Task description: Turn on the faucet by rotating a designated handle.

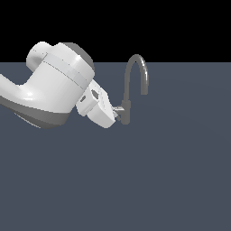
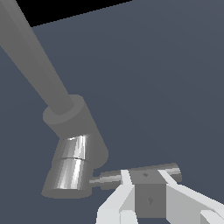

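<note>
Your arm had the gripper right up against the faucet, which stood upright on the counter a little past the middle of the exterior view, its arched spout curving over toward that view's right. The handle jutted sideways from the short body toward the exterior view's left — that is, straight toward your gripper, with no gap visible between the two.

In the wrist view, the white fingers both lay across the thin lever bar, on the same side of it. Their tips appeared to be up against the bar, not pinching it; whether the pads were pressing firmly could not be confirmed from either picture.

The relation that governs your next move, in my judgement: the lever's long axis ran straight out from the shiny body, and the gripper sat on the bar's outer stretch, away from the body. A turn would therefore have to sweep the fingers in an arc about the body's axis, not push along the bar. A straight push risked sliding off the thin bar — it offered little surface to hold.

No water or other sign of flow was shown; I judged the faucet not yet turned on.
</note>
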Controlling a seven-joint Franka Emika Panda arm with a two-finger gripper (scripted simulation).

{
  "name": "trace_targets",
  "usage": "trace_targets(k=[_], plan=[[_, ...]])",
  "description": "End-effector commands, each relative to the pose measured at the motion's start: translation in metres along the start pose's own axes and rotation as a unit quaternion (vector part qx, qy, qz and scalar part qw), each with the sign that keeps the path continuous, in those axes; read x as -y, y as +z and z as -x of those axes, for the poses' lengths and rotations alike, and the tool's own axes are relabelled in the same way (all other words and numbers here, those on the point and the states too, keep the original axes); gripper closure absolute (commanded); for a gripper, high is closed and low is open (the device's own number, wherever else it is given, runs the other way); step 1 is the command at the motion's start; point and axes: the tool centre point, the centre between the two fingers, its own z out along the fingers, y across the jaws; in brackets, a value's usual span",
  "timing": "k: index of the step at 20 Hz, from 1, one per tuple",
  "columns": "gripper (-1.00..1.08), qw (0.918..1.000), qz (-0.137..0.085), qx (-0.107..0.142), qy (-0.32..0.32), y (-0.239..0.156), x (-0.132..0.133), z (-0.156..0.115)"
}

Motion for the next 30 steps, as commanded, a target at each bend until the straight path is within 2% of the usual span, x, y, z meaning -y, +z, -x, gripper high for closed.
trace_targets(k=[1,13,14,30], plan=[[1.08,1.0,0.002,-0.002,0.0,0.006,-0.001,0.004],[1.08,0.9999,0.016,-0.005,0.0,0.047,-0.012,0.033],[1.08,0.9999,-0.009,0.0,0.008,0.023,0.009,0.027],[1.08,0.9999,0.013,-0.005,0.001,0.067,0.023,0.057]])
